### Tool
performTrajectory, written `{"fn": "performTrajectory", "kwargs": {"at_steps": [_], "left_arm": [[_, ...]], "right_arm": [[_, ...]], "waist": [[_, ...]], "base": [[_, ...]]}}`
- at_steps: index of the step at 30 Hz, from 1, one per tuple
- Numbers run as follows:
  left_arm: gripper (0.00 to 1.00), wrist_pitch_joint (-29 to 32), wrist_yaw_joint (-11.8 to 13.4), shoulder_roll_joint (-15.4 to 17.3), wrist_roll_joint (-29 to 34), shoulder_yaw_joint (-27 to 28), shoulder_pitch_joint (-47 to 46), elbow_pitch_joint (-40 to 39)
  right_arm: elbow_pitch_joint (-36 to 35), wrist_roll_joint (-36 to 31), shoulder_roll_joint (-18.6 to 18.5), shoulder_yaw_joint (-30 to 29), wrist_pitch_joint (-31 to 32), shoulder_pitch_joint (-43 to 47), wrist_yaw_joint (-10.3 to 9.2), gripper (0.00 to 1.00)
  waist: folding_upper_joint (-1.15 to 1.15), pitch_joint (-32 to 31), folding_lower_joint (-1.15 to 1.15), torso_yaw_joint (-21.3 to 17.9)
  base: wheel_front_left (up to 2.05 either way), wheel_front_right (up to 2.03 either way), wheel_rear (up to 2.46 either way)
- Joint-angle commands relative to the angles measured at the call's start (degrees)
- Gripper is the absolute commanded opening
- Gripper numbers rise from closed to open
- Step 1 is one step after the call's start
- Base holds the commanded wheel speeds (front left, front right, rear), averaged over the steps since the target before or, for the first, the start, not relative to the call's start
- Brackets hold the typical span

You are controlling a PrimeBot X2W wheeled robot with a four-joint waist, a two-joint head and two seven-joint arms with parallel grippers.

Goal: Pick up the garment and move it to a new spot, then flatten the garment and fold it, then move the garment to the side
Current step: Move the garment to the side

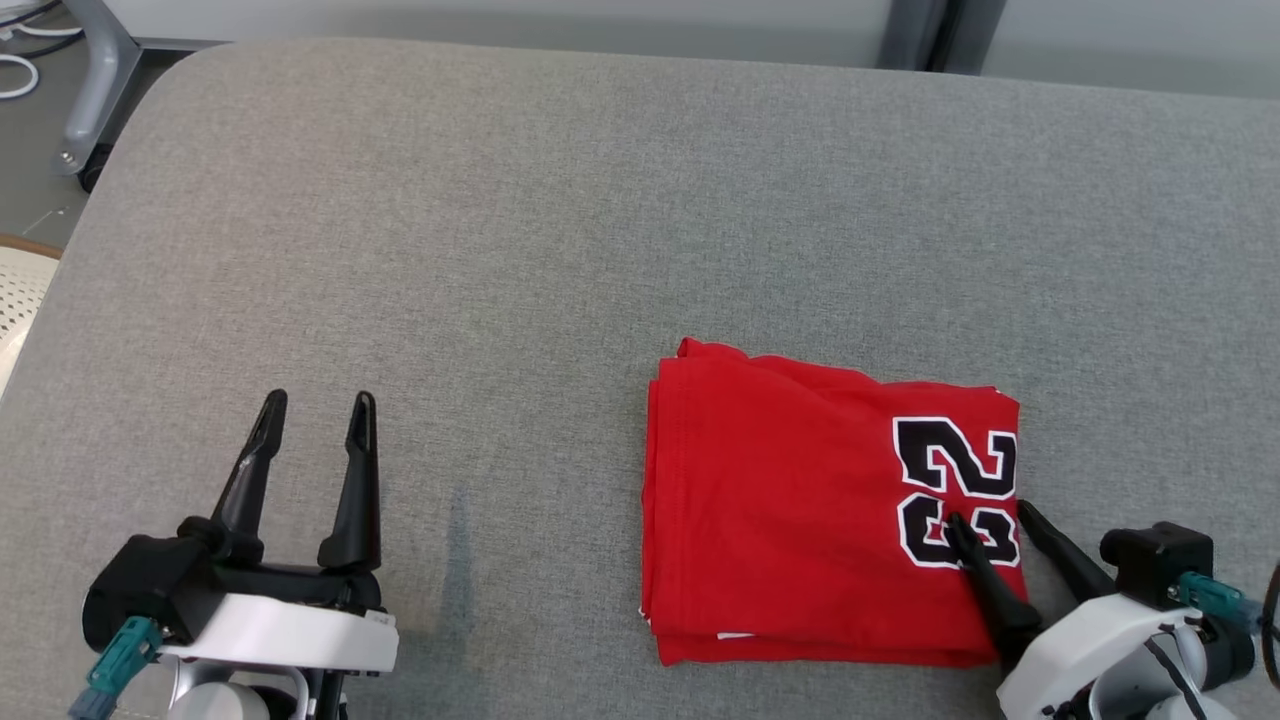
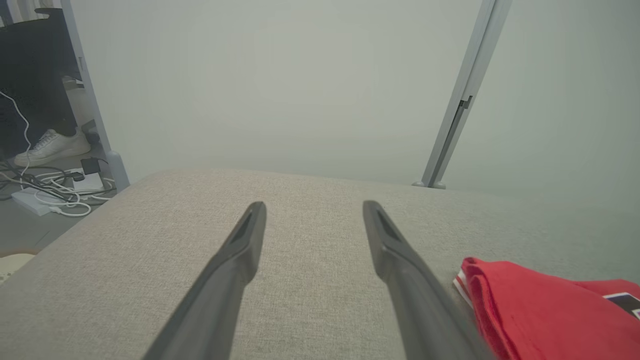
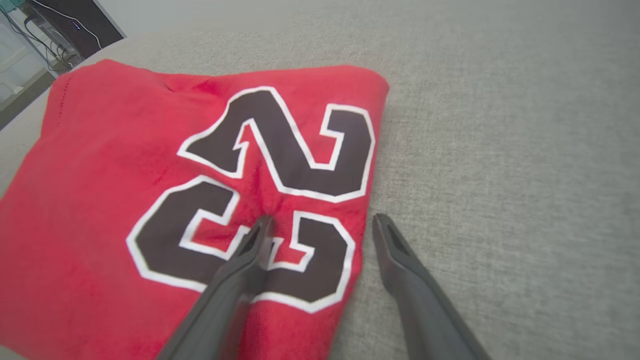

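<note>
The folded red garment (image 1: 790,500) lies on the worktop (image 1: 500,250). Our right gripper (image 1: 988,514) straddles its right edge, jaws spread, we judge to shift it aside; our left gripper (image 1: 320,398) rests open, well left.

I can pass freely over the grey woven fabric surface (image 1: 560,200), left and far — the folded red cloth garment (image 1: 780,500) blocks near right.

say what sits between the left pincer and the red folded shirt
Bare grey woven surface separates left pincer and red folded shirt; head view shows it.
</note>
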Motion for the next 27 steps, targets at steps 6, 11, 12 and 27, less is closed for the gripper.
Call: {"fn": "performTrajectory", "kwargs": {"at_steps": [6, 11, 12, 27], "left_arm": [[1.0, -0.4, -1.2, -0.4, 0.7, 0.8, -2.0, 1.5], [1.0, -0.5, -1.9, -0.8, 1.1, 0.8, -2.3, 2.7], [1.0, -0.5, -2.0, -0.8, 1.1, 0.9, -2.1, 2.8], [1.0, -0.1, -2.8, 0.5, 1.9, 1.1, -1.0, 1.9]], "right_arm": [[4.9, 2.7, -0.4, 3.6, 1.8, -2.1, -0.02, 0.0], [5.1, 3.0, -1.5, 4.8, 0.3, -3.3, -0.02, 0.0], [4.9, 3.0, -1.7, 4.7, 0.1, -3.5, -0.03, 0.0], [-0.4, -0.3, -5.3, 1.2, 0.1, -1.8, -0.02, 0.0]], "waist": [[0.0, 0.2, 0.0, -1.0], [0.0, -0.7, 0.0, -2.0], [0.0, -0.9, 0.0, -2.3], [0.0, -3.5, 0.0, -14.2]], "base": [[0.0, 0.0, 0.0], [0.0, 0.0, 0.0], [0.0, 0.0, 0.0], [0.0, 0.0, 0.0]]}}
